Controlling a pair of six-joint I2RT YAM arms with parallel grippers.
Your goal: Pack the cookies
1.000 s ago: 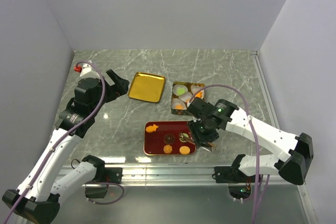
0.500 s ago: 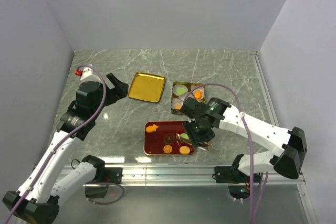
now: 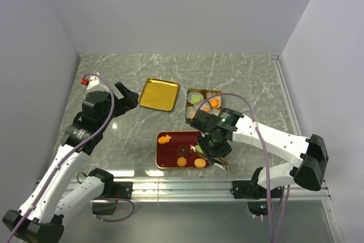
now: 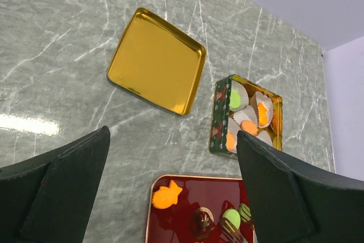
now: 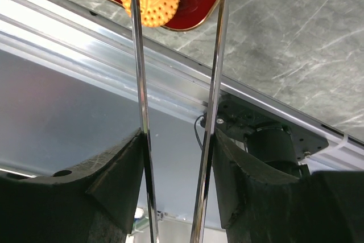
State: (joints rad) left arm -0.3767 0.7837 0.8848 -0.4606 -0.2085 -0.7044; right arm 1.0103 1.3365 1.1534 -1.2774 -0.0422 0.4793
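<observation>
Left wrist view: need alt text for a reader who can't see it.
Looking down past the open left gripper at a grey marble table: an empty gold tray, a tin of paper cups holding green and orange cookies, and at the bottom edge a red tray with an orange fish cookie.

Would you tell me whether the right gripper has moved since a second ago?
Yes. In the top view the right gripper, with its tweezers, has turned a little, still at the right edge of the red tray.
</observation>
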